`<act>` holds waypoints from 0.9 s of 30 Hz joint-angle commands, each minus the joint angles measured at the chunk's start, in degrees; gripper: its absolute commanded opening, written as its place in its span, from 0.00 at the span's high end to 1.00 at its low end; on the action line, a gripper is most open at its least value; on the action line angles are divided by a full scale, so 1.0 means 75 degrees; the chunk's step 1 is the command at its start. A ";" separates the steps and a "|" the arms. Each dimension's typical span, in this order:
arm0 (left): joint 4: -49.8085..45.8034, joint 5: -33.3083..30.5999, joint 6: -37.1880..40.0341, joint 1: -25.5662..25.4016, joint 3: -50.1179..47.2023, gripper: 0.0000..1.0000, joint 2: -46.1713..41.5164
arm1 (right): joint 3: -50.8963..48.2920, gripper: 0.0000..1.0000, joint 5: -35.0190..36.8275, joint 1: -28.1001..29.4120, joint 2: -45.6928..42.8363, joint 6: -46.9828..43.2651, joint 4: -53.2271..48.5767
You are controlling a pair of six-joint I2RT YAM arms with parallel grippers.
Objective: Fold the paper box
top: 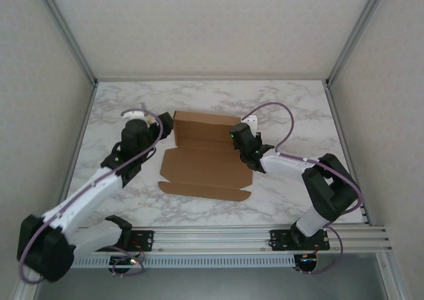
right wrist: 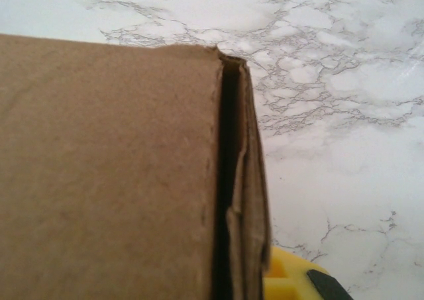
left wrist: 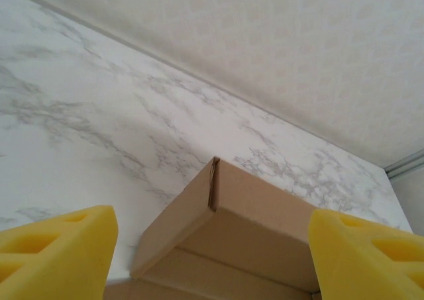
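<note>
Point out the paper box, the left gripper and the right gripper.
paper box [top: 205, 166]: top external, flat middle panel.
left gripper [left wrist: 213, 230]: left wrist, midway between yellow fingertips.
right gripper [top: 240, 136]: top external, fingertips at the far right corner.

High view down from the near side; both wrist views close against the shared paper box [top: 205, 167]
</note>
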 commanded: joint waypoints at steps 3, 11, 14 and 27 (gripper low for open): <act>0.0337 0.1795 0.0246 0.0364 0.0735 0.24 0.1532 | -0.0096 1.00 -0.0089 0.0047 0.0255 -0.0092 -0.0765; 0.1036 0.2268 -0.0159 0.0449 0.0243 0.29 0.2222 | 0.0047 1.00 -0.0134 0.0047 0.0378 -0.0193 -0.0829; 0.1315 0.2121 -0.0398 0.0533 -0.0284 0.32 0.2165 | 0.0036 1.00 -0.0157 0.0047 0.0435 -0.0242 -0.0800; 0.1745 0.1747 -0.0905 0.0559 -0.1632 0.44 0.1915 | -0.0531 1.00 -0.0463 0.0059 0.0361 -0.0228 -0.0446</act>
